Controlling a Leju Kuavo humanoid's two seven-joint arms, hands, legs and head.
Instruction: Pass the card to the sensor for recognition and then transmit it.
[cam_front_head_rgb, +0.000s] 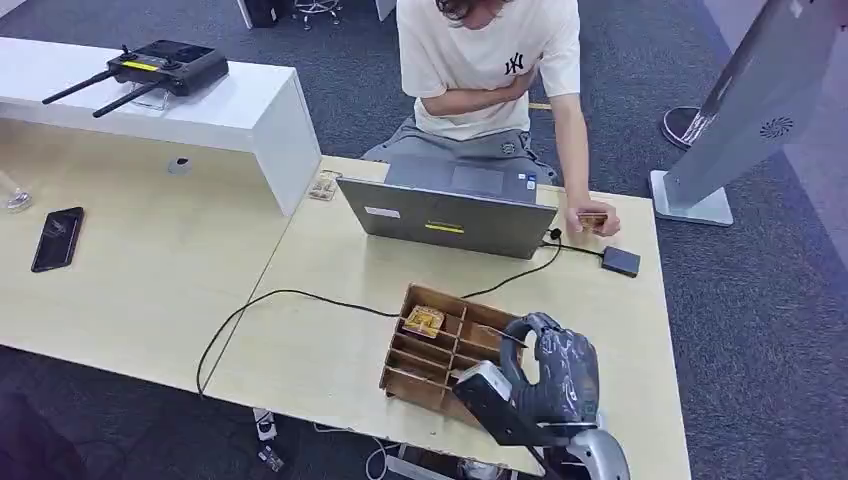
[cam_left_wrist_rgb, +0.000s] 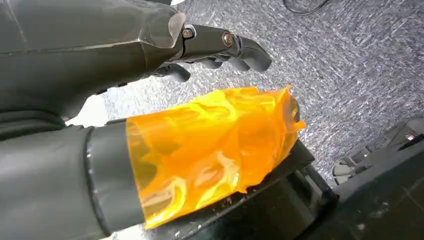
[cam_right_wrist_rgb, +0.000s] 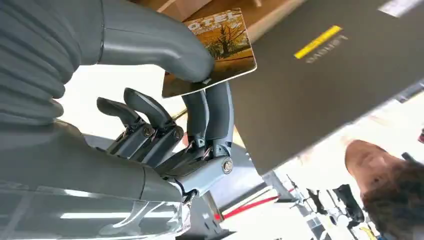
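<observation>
- Over the wooden organizer (cam_front_head_rgb: 440, 350) at the desk's (cam_front_head_rgb: 300, 300) near edge, the right hand (cam_front_head_rgb: 555, 375) pinches a card (cam_right_wrist_rgb: 215, 50) between thumb and fingers.
- The sensor (cam_front_head_rgb: 621, 261) (a small dark pad) lies beyond the hand, toward the person (cam_front_head_rgb: 490, 60); that's the way the card must travel, by my reading.
- Left hand (cam_left_wrist_rgb: 220, 47) hangs low, fingers loosely apart, nothing held; the right is plainly nearer.
- Count: one card held, two more in the organizer (cam_front_head_rgb: 423, 320), one on the desk left of the laptop, one in the person's hand (cam_front_head_rgb: 598, 220); one laptop (cam_front_head_rgb: 445, 215).

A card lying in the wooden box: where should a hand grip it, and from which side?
Probably its raised edge, pinched across both faces, coming from above. The card lies tilted in a slot of the wooden box, whose dividers block the sides; only the top is open.
</observation>
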